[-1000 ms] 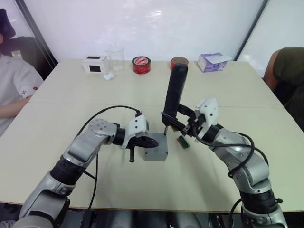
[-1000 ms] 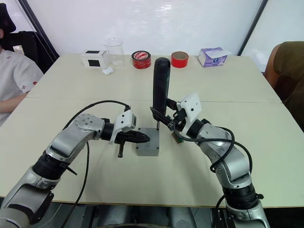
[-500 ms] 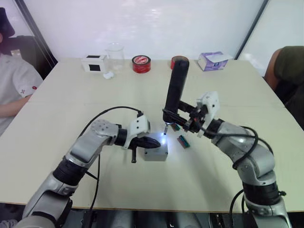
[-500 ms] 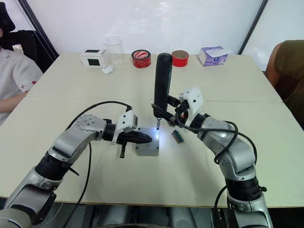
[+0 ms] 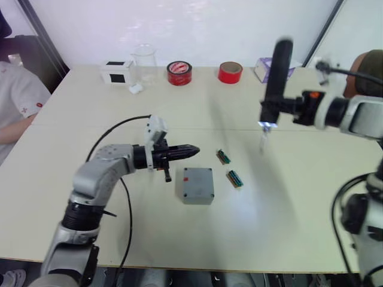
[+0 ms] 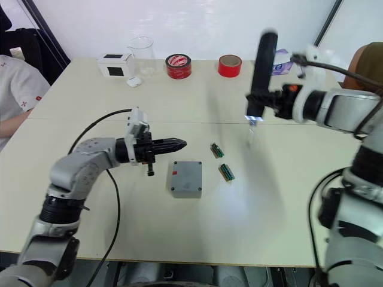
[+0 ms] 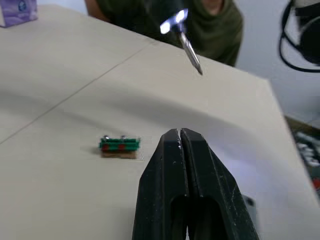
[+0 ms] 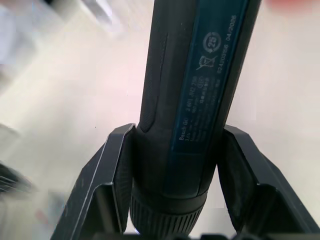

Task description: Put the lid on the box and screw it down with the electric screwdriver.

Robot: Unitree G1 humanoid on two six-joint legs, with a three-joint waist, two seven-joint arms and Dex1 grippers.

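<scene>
Box (image 5: pixel 196 185) w/ lid on is sitting on table (image 5: pixel 299 197), just below-right of left hand (image 5: pixel 190 149), not touching. Left hand is hovering, fingers pressed together, gripping nothing. Right hand (image 8: pixel 172 190) is clamping electric screwdriver (image 5: pixel 275 84) upright, well apart from box, raised over table's right side, bit down, tip light glowing. Box is looking grey, square, small red mark near one edge. Two small green parts (image 5: pixel 230 167) are lying just right of it.

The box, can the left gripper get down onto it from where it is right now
Probably yes. The left gripper, shut and empty, hovers just beside the box, nothing between them. The right gripper holds the electric screwdriver well off to the side.
</scene>
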